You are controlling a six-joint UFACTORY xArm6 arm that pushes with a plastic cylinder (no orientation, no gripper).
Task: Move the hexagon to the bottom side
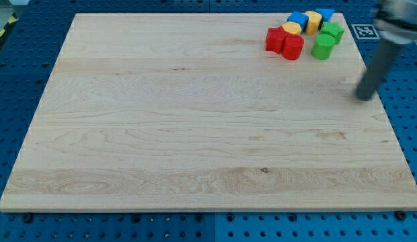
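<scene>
Several small blocks sit in a tight cluster at the view's top right of the wooden board (195, 134). There are two red blocks (276, 39) (293, 47), two yellow blocks (291, 28) (313, 21), two blue blocks (298, 18) (324, 13) and two green blocks (331, 31) (323, 47). I cannot tell for sure which one is the hexagon; the yellow blocks look many-sided. My tip (364, 98) is on the board near its right edge, below and to the right of the cluster, apart from every block. The nearest block is the lower green one.
A blue pegboard table (410, 121) surrounds the board. A black-and-white marker tag (364, 30) lies just off the board's top right corner.
</scene>
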